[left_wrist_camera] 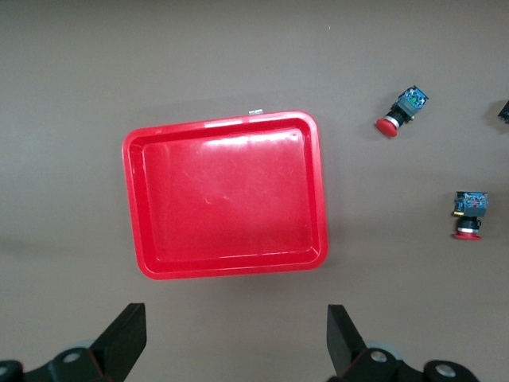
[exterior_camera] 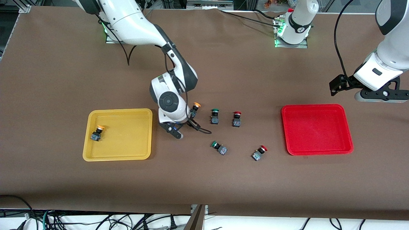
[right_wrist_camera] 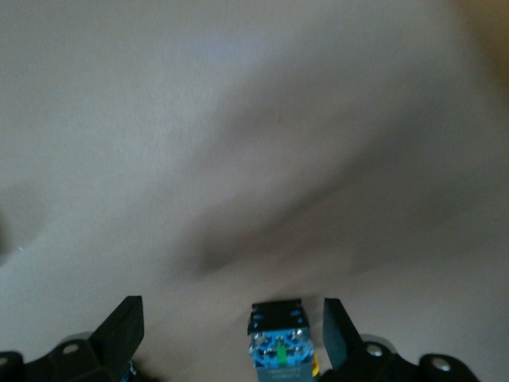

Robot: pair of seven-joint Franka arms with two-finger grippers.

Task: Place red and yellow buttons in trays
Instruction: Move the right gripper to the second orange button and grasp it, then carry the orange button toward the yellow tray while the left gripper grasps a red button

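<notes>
One yellow button [exterior_camera: 97, 133] lies in my yellow tray [exterior_camera: 140, 134]. The second yellow button [exterior_camera: 195, 109] is on the table [exterior_camera: 64, 80] just beside my right hand [right_wrist_camera: 232, 328], whose fingers are spread with the button's dark body between them, close to one finger. Two red buttons sit on the table: one [exterior_camera: 236, 119] beside a green button [exterior_camera: 214, 116], one [exterior_camera: 259, 152] nearer the front camera, near another green button [exterior_camera: 219, 147]. Red tray [exterior_camera: 316, 129] holds nothing. My left hand [left_wrist_camera: 236, 338] hangs open above the table beside the red tray, already moving.
</notes>
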